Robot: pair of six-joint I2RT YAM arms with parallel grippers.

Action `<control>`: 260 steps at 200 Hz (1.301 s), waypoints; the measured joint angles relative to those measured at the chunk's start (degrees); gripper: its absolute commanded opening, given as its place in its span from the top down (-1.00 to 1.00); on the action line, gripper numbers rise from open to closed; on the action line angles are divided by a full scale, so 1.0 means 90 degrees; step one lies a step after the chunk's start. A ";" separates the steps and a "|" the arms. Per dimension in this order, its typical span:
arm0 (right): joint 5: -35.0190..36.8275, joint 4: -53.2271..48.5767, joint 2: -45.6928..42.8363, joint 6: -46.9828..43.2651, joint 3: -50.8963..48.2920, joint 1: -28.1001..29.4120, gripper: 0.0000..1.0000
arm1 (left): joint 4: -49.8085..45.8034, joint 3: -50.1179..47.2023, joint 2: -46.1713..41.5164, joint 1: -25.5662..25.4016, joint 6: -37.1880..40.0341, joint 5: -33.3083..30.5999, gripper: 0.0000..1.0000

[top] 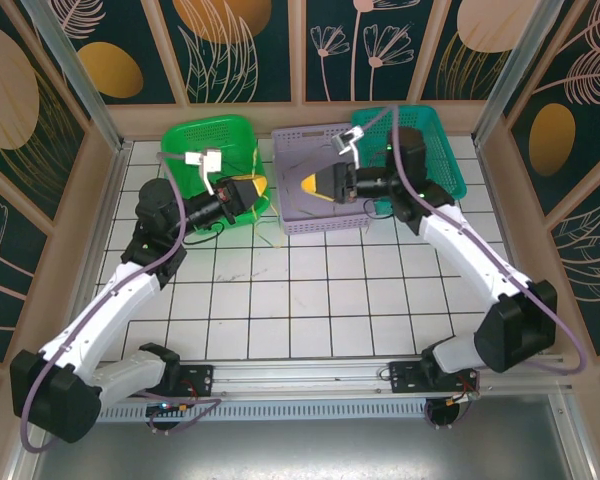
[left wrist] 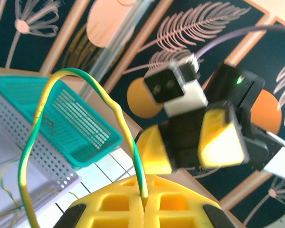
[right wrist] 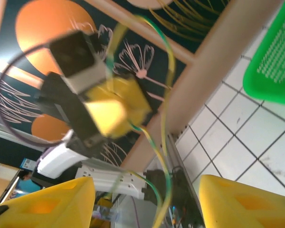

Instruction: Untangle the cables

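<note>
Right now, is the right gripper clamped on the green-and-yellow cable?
No; the right gripper has its yellow fingers wide apart, with the green-and-yellow cable passing in front of them.

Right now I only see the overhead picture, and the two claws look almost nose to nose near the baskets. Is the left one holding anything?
Observer: Yes. Its wrist camera shows the left gripper shut on a green-and-yellow cable that arches up and away.
Operator: And the right claw?
Observer: The right gripper is open; that cable hangs in front of its jaws, touching neither.
Operator: Any more wires?
Observer: Thin yellowish wires lie in the lilac basket.
</note>
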 measured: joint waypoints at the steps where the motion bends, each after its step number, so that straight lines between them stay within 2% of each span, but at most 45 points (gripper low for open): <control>1: 0.0002 0.0007 -0.0005 0.0007 0.0005 -0.0007 -0.23 | 0.0012 0.0002 0.0012 0.0000 0.0000 0.0015 1.00; 56: 0.0325 0.0233 0.0685 0.0211 0.0245 0.0221 -0.24 | 0.1047 0.0219 0.1018 0.0000 -0.0862 0.1253 1.00; 109: 0.0600 0.0551 0.1069 0.0372 0.0573 0.0396 -0.22 | 0.1613 0.0316 0.1120 0.0000 -0.1445 0.1661 1.00; 131: 0.0680 0.0639 0.1212 0.0435 0.0736 0.0459 -0.13 | 0.1659 0.0325 0.1156 -0.0012 -0.1547 0.1770 1.00; 154: 0.0767 0.0702 0.1430 0.0461 0.0918 0.0561 0.13 | 0.1659 0.0325 0.1188 -0.0066 -0.1613 0.1792 1.00; 190: 0.1032 0.0454 0.1610 0.0255 0.1061 0.0707 0.90 | 0.1603 0.0325 0.1188 -0.0112 -0.1637 0.1753 1.00; 209: 0.1418 -0.0029 0.1576 -0.0175 0.1071 0.0763 1.00 | 0.1222 0.0403 0.1188 -0.0104 -0.1535 0.1591 1.00; 224: 0.1899 -0.0563 0.1511 -0.0673 0.1069 0.0767 1.00 | 0.0748 0.0568 0.1175 -0.0104 -0.1365 0.1375 1.00; 260: 0.3560 -0.1819 0.0950 -0.2171 0.1049 0.0809 1.00 | -0.0495 0.0935 0.1117 -0.0104 -0.0930 0.0937 1.00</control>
